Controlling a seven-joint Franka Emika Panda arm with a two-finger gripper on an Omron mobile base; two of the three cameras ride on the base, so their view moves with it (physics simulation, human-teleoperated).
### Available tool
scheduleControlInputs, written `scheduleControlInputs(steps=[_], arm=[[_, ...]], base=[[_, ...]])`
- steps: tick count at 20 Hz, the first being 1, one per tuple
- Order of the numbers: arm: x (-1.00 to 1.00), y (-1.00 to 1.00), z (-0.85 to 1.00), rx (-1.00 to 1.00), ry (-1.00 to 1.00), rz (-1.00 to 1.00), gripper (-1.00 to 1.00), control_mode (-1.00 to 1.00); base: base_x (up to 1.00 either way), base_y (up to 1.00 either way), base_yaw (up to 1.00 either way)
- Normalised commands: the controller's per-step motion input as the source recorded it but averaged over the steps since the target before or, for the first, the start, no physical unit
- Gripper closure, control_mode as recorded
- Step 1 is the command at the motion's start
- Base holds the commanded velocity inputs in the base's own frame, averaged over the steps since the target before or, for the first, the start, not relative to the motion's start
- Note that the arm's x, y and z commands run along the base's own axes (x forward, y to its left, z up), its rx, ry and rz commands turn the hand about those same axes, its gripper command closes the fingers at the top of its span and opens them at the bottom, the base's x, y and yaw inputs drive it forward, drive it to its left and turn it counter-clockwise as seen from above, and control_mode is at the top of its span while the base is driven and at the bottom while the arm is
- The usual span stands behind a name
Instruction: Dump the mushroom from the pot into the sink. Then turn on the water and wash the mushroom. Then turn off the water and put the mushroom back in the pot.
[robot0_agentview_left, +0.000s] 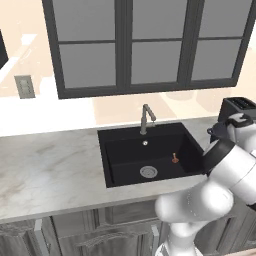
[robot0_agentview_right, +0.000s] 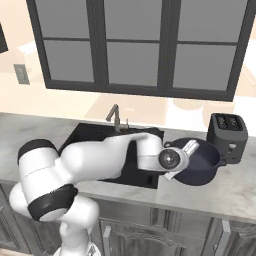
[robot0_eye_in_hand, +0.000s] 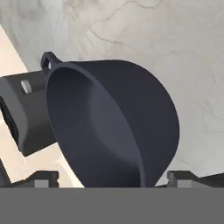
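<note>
The small mushroom (robot0_agentview_left: 175, 159) stands on the floor of the black sink (robot0_agentview_left: 115, 150), right of the steel drain (robot0_agentview_left: 148, 171). The dark navy pot (robot0_agentview_right: 202, 162) sits upright on the counter just right of the sink (robot0_agentview_right: 80, 135), in front of the toaster. In the hand view the pot (robot0_eye_in_hand: 113, 127) looks empty inside. My gripper (robot0_agentview_right: 188, 149) is at the pot's near-left rim. It is open, with its fingertips (robot0_eye_in_hand: 43, 177) spread on either side of the rim, and my gripper (robot0_eye_in_hand: 111, 177) holds nothing.
A black toaster (robot0_agentview_right: 227, 132) stands right behind the pot, also seen as the toaster (robot0_agentview_left: 240, 106). The grey faucet (robot0_agentview_left: 146, 117) rises at the sink's back edge, with no water running. Marble counter (robot0_agentview_left: 50, 165) stretches to the left. A dark-framed window fills the wall above.
</note>
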Motion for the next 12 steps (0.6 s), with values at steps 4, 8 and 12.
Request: scheduleControlInputs(steps=[4, 8, 12], arm=[[-0.06, 0.06, 0.37, 0.00, -0.04, 0.14, -1.00, -1.00], [0.00, 0.26, 0.40, -0.03, 0.05, 0.16, -1.00, -1.00], [-0.03, 0.27, 0.43, -0.06, 0.08, 0.11, -1.00, -1.00]], base=[[0.00, 0.00, 0.00], [0.00, 0.00, 0.00], [0.00, 0.00, 0.00]])
